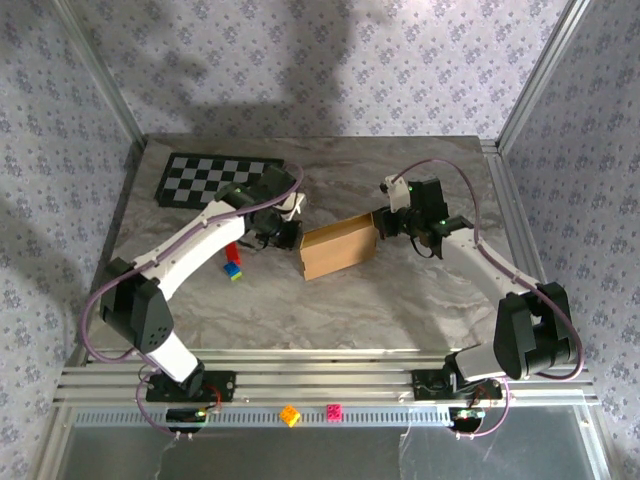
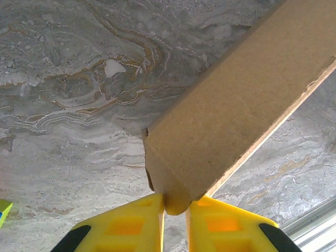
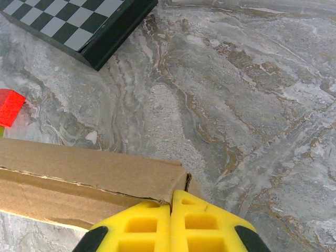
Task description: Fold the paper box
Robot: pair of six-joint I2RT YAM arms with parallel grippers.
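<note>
The paper box (image 1: pixel 338 248) is a tan cardboard box held up above mid-table, between both grippers. At its left end, my left gripper (image 1: pixel 291 237) has its yellow fingers (image 2: pixel 131 226) pinching the box's lower corner (image 2: pixel 231 110); that corner sits wedged between the two tips of the left gripper (image 2: pixel 176 210). My right gripper (image 1: pixel 385 224) is at the box's right end. In the right wrist view its jaws are pressed together, and the right gripper (image 3: pixel 171 195) touches the torn top corner of the box (image 3: pixel 89 168).
A black-and-white checkerboard mat (image 1: pixel 222 180) lies at the back left, its corner (image 3: pixel 79 26) beyond the box. A red block (image 1: pixel 230 250) and a blue-green block (image 1: pixel 235 271) sit under the left arm. Orange (image 1: pixel 290 415) and pink (image 1: pixel 334 411) dice rest on the front rail.
</note>
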